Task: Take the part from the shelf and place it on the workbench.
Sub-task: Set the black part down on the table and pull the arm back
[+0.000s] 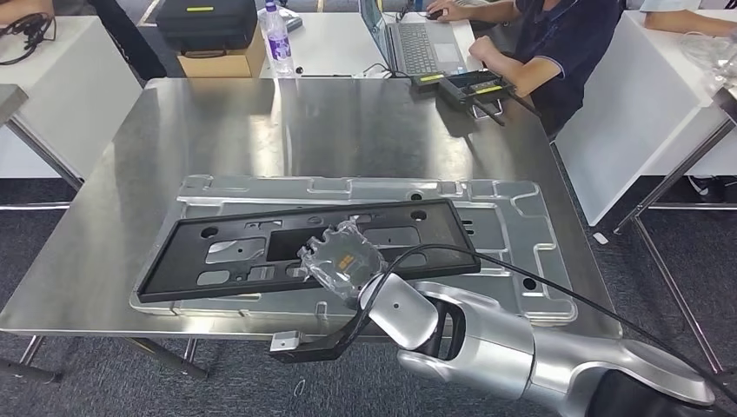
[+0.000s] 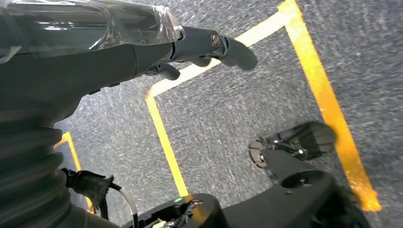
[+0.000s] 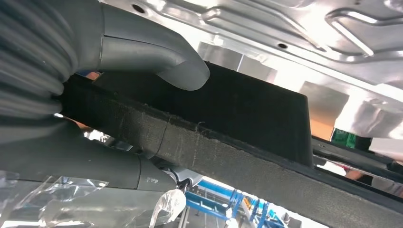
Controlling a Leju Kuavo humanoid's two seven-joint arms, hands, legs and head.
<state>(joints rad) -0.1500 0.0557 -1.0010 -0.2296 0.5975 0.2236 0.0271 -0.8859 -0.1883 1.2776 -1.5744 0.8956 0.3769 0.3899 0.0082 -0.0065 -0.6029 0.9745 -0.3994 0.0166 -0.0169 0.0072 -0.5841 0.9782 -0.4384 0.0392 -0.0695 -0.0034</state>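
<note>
My right hand (image 1: 346,262) grips the black part (image 1: 304,248) at its near long edge; it is held above the silver panel (image 1: 521,252) near the workbench's (image 1: 261,122) front edge; left hand (image 2: 204,45) hangs empty, fingers loose

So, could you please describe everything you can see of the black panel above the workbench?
The black panel is a long, flat, matte rectangular part with a raised rim and several cut-outs, fibrous-looking at its edge in the right wrist view. It is held slightly askew above a larger silver pressed-metal panel on the steel workbench. The right hand grips its near edge, thumb on one face.
</note>
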